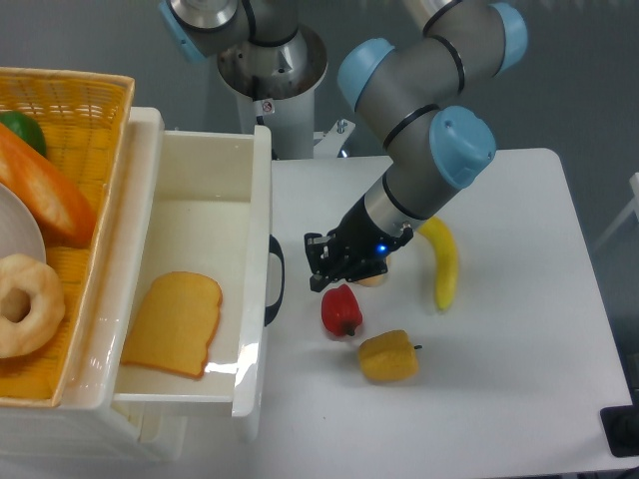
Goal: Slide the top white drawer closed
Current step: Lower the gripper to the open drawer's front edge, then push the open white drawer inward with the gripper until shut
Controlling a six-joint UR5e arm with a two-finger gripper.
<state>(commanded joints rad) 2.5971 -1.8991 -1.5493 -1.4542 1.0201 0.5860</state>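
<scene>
A white table [499, 399] fills the right of the frame against a grey wall. The top white drawer [215, 215] stands pulled open at left, holding a toast slice [175, 321]. The gripper [321, 267] hangs centre-frame just above a red pepper [340, 310]; it is closed. A yellow pepper [388, 356] and banana [445, 261] lie nearby; the wicker basket [70, 105] is cut off at upper left.

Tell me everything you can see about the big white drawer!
The top white drawer is glossy white plastic, a deep rectangular tray pulled wide open toward the table. Its flat front panel carries one curved black handle. A slice of toast lies flat on its floor. The yellow basket sits beside it. The gripper hovers near the handle, not touching.
</scene>
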